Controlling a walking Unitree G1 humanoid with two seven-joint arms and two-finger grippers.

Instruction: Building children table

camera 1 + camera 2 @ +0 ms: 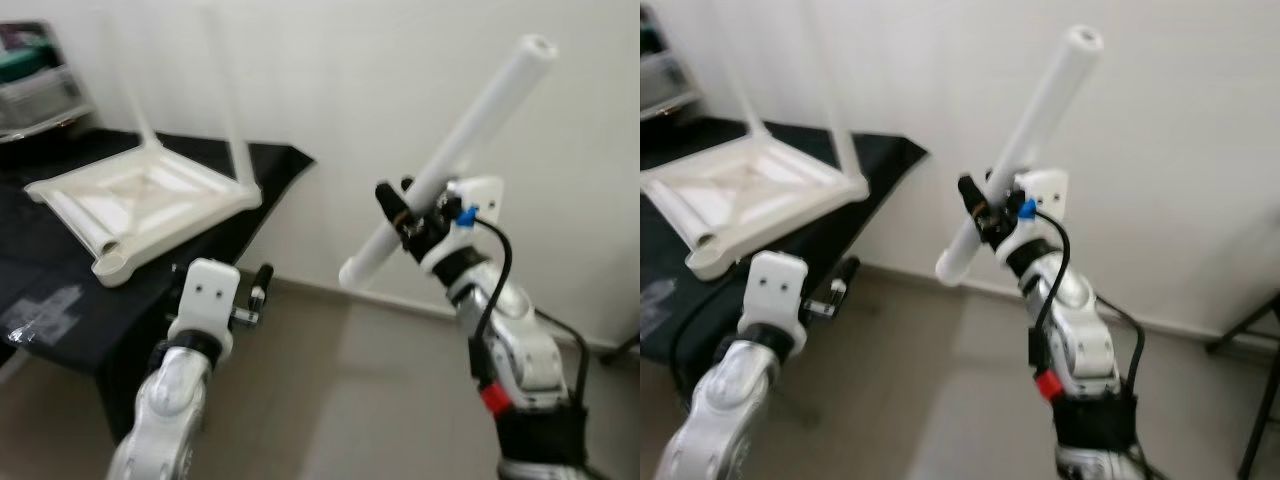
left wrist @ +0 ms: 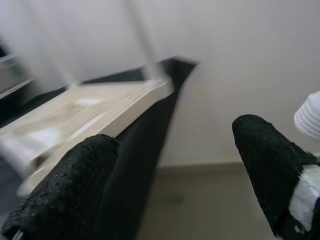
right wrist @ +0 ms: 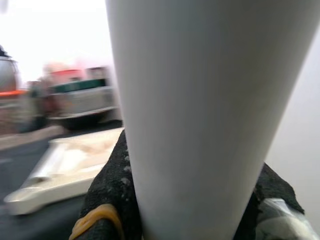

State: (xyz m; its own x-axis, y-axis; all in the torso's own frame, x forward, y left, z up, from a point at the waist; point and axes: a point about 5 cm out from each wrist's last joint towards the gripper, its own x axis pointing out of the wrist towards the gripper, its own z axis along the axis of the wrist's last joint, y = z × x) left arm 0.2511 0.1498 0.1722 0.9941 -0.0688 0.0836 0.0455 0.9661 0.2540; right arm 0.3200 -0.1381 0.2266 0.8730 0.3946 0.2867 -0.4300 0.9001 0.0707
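Right pincer raised, clamped on something; left pincer low, fingers spread apart.

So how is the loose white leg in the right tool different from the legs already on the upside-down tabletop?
The loose leg is tilted, gripped mid-length by the right tool out over the floor; the fitted legs stand upright from the tabletop on the black cloth. The loose leg looks sharp, the fitted legs blurred and faint. All are white, round and slender.
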